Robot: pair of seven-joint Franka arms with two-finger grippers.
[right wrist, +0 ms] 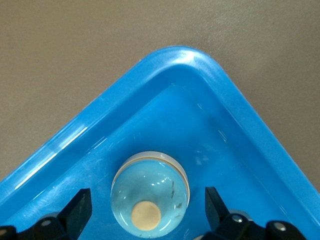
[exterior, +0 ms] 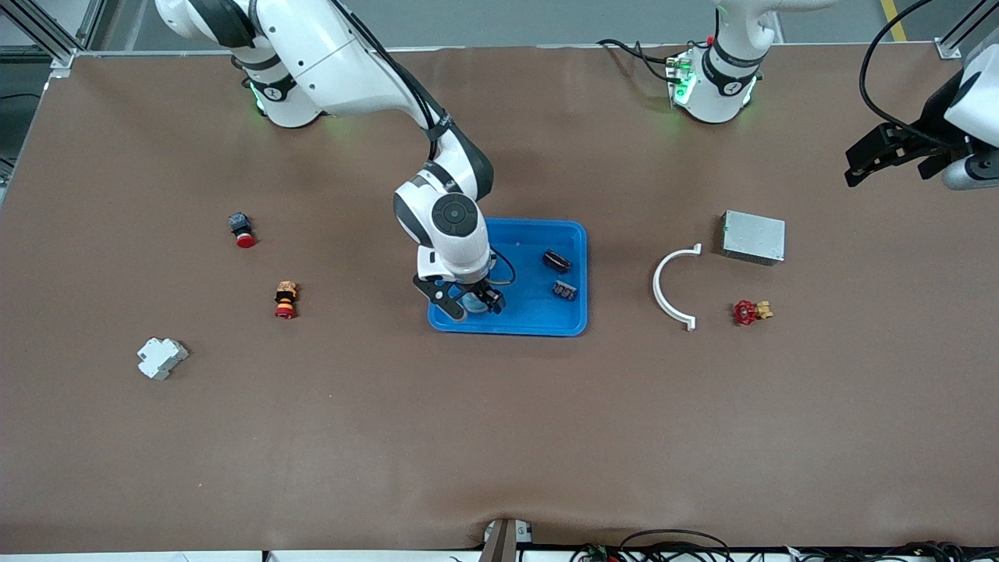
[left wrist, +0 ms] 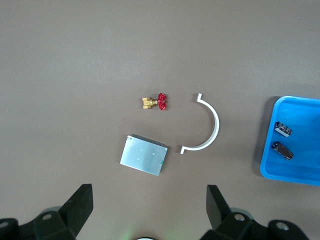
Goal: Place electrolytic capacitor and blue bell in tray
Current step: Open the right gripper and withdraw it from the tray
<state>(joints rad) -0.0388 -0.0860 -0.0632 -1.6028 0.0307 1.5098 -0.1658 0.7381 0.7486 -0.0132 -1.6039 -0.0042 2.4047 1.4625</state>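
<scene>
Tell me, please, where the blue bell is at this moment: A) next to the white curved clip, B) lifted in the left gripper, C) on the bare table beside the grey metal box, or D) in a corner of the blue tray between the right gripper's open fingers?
D: the blue bell sits on the floor of the blue tray, in its corner, with the right gripper open around it.

Right pincer (exterior: 471, 303) hides part of the blue bell (exterior: 473, 301)
</scene>
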